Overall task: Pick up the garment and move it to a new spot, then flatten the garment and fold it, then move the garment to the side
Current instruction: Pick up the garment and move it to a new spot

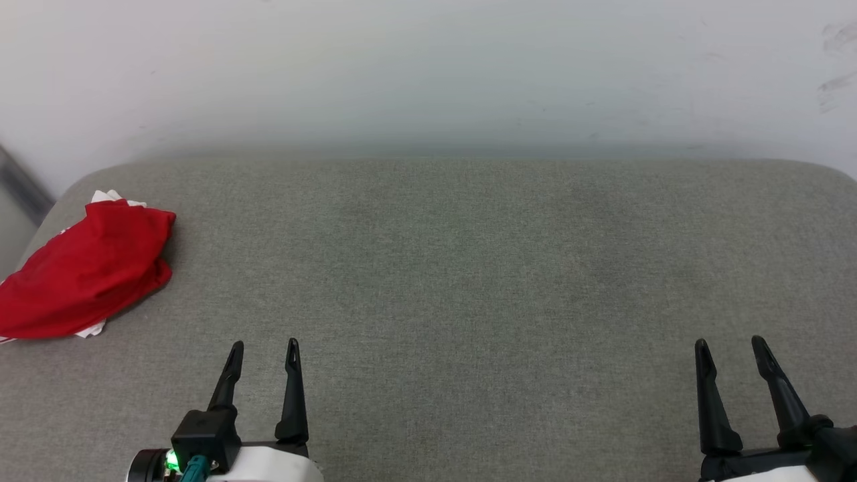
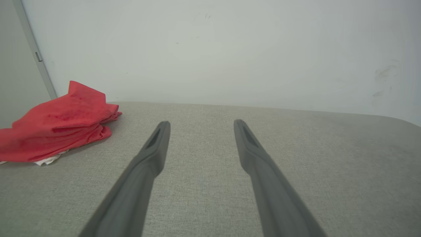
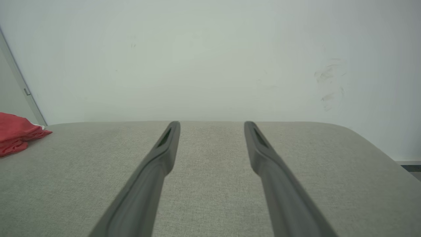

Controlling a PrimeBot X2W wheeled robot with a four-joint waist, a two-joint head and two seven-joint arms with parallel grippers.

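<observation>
Garment (image 1: 87, 268) heaped at nine o'clock, unflattened; left gripper (image 1: 264, 345) and right gripper (image 1: 730, 343) spread wide, empty; pickup, flattening, folding seemingly outstanding.

The garment (image 1: 87, 268) is cut off by the head view's left edge, its white parts mostly tucked underneath.

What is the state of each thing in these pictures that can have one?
garment: bundled in a loose heap near the left edge of the grey surface, not held.
left gripper: open, empty, apart from the garment.
right gripper: open, empty, far from the garment.
</observation>
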